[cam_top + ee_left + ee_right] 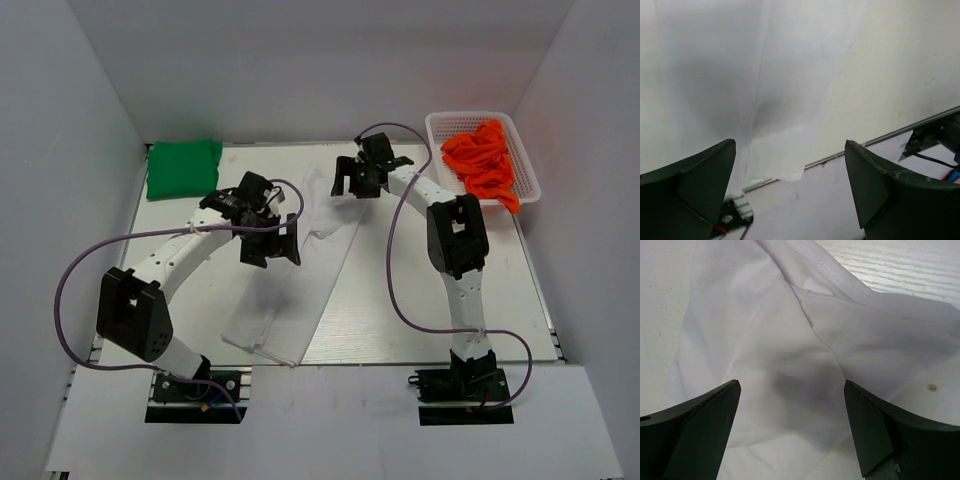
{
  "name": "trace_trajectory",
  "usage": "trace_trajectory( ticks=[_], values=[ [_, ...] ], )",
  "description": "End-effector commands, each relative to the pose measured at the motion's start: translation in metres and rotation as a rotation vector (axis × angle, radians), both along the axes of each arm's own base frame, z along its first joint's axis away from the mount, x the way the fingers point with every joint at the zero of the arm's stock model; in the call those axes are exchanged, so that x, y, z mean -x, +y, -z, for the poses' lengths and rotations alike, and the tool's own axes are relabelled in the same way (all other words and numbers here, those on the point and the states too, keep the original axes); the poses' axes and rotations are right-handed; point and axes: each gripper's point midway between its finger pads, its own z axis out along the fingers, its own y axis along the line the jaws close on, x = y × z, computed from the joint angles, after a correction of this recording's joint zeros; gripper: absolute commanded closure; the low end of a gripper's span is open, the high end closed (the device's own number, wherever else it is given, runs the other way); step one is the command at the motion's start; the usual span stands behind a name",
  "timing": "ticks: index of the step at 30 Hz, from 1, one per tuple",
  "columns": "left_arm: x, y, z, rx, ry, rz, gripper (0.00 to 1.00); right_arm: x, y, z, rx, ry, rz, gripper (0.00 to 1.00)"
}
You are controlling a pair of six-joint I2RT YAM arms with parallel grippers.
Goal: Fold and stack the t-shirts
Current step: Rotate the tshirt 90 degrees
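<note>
The white t-shirt [285,305] lies as a long narrow strip running diagonally from the table's far middle to its near edge. Its cloth fills the left wrist view [765,75] and lies rumpled in the right wrist view [790,340]. The green t-shirt [183,168] sits folded at the far left corner. My left gripper [270,250] hovers over the strip's middle, open with nothing between its fingers [790,145]. My right gripper [355,185] hangs over the strip's far end, open and empty too [790,385].
A white lattice basket [437,125] holding orange cloth [483,160] stands at the far right corner. Bare table [420,300] shows to the right of the strip. The table's near edge rail [890,134] appears in the left wrist view. White walls enclose the table.
</note>
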Motion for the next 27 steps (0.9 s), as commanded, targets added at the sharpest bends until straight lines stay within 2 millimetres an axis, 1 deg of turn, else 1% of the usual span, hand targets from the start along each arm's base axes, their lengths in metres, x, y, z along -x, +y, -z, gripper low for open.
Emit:
trace_trajectory(
  ticks=[1,2,3,4,5,6,7,8,9,10,11,12,13,14,15,16,17,18,19,20,21,22,23,24,25,26,27],
  values=[
    [0.001,0.006,-0.001,-0.057,-0.056,0.073,0.00,0.006,-0.013,-0.031,0.065,-0.053,0.006,0.10],
    [0.006,0.009,0.010,-0.076,-0.026,0.087,0.00,0.006,-0.016,-0.031,0.086,-0.057,0.017,0.10],
    [0.013,0.008,0.021,-0.090,0.012,0.088,0.00,0.008,-0.014,-0.035,0.092,-0.064,0.013,0.10],
    [0.024,0.013,0.035,-0.107,0.065,0.093,0.00,0.012,-0.018,-0.032,0.114,-0.045,0.019,0.10],
    [0.028,0.011,0.044,-0.112,0.075,0.105,0.00,0.012,-0.020,-0.036,0.124,-0.051,0.028,0.10],
    [0.033,0.010,0.050,-0.116,0.090,0.102,0.00,0.018,-0.019,-0.034,0.139,-0.038,0.023,0.10],
    [0.046,0.012,0.064,-0.135,0.128,0.113,0.00,0.021,-0.023,-0.030,0.158,-0.022,0.037,0.10],
    [0.049,0.013,0.068,-0.137,0.138,0.103,0.00,0.025,-0.024,-0.028,0.169,-0.009,0.041,0.10],
    [0.054,0.007,0.070,-0.115,0.144,0.123,0.00,0.030,-0.024,-0.024,0.178,0.007,0.039,0.10],
    [0.063,0.007,0.075,-0.118,0.168,0.135,0.00,0.036,-0.023,-0.018,0.183,0.031,0.040,0.10],
    [0.065,0.002,0.077,-0.103,0.165,0.143,0.00,0.037,-0.025,-0.013,0.189,0.041,0.041,0.10],
    [0.070,-0.002,0.079,-0.084,0.176,0.157,0.00,0.040,-0.022,-0.011,0.192,0.046,0.028,0.10],
    [0.077,-0.002,0.084,-0.092,0.186,0.172,0.00,0.041,-0.020,-0.003,0.194,0.063,0.019,0.10],
    [0.079,-0.003,0.086,-0.083,0.194,0.166,0.00,0.043,-0.014,-0.001,0.185,0.070,0.000,0.10],
    [0.085,-0.007,0.090,-0.080,0.214,0.186,0.00,0.044,-0.011,0.002,0.178,0.086,-0.011,0.10],
    [0.090,-0.010,0.093,-0.087,0.227,0.194,0.00,0.041,-0.007,0.006,0.176,0.086,-0.020,0.10],
    [0.096,-0.015,0.093,-0.069,0.253,0.211,0.00,0.040,-0.005,0.005,0.167,0.084,-0.025,0.10],
    [0.099,-0.020,0.093,-0.063,0.263,0.217,0.00,0.037,0.000,0.007,0.160,0.085,-0.029,0.10],
    [0.101,-0.025,0.097,-0.066,0.270,0.223,0.00,0.033,0.002,0.005,0.153,0.078,-0.026,0.10],
    [0.109,-0.035,0.097,-0.044,0.287,0.250,0.00,0.030,0.005,0.013,0.150,0.089,-0.022,0.10],
    [0.112,-0.038,0.100,-0.046,0.293,0.252,0.00,0.029,0.004,0.017,0.148,0.096,-0.028,0.10],
    [0.114,-0.043,0.100,-0.043,0.301,0.268,0.00,0.025,0.005,0.016,0.135,0.098,-0.011,0.10],
    [0.120,-0.048,0.105,-0.057,0.314,0.295,0.00,0.023,0.006,0.025,0.135,0.107,-0.010,0.10],
    [0.118,-0.055,0.102,-0.057,0.310,0.309,0.00,0.023,0.005,0.030,0.144,0.116,-0.008,0.10],
    [0.122,-0.057,0.101,-0.070,0.324,0.322,0.00,0.013,0.007,0.021,0.134,0.087,-0.002,0.10],
    [0.128,-0.061,0.102,-0.081,0.332,0.348,0.00,0.014,0.005,0.035,0.150,0.116,0.001,0.10],
    [0.127,-0.069,0.105,-0.085,0.334,0.363,0.00,0.009,0.003,0.036,0.154,0.110,0.011,0.10]
  ],
)
